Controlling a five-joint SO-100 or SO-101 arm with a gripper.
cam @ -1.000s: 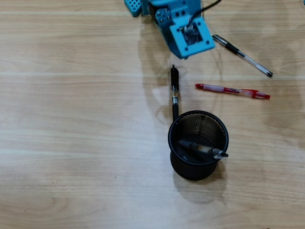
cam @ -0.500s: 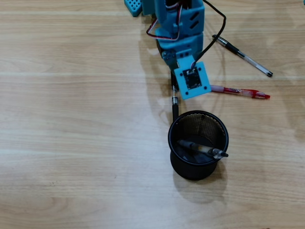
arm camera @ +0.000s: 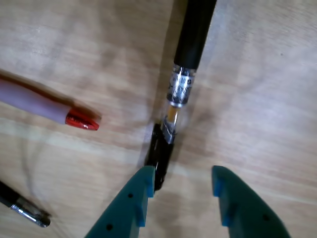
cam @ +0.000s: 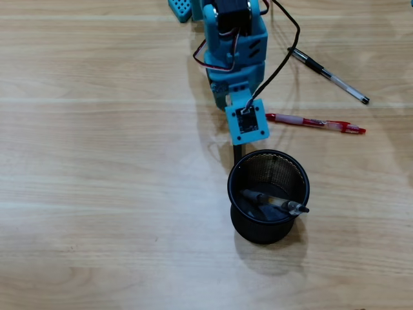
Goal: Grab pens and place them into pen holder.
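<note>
The blue arm (cam: 230, 39) reaches down from the top of the overhead view, its wrist plate covering most of the black pen (arm camera: 183, 74) that lies on the wooden counter (cam: 97, 161). Only a short black stub of that pen shows below the plate in that view, running down to touch the rim of the pen holder (cam: 233, 169).

In the wrist view the two teal fingers (arm camera: 141, 198) come in from the bottom edge and stand well apart, gripping nothing. The gripper (arm camera: 182, 191) sits low over the clip end of the black pen: the left finger's tip is just beside that end and seems to touch it, the right finger is clear of it on bare wood. The pen's silver ring and black grip run away toward the top of that view.

The red pen (cam: 315, 123) lies flat on the counter to the right of the arm in the overhead view, its red tip pointing toward the black pen. A clear pen with a black cap (cam: 328, 75) lies slanted farther up and right, apart from the rest.

The pen holder stands upright below the arm, with a clear pen with a grey sleeve (cam: 274, 201) leaning inside it, its tip poking over the right rim
</note>
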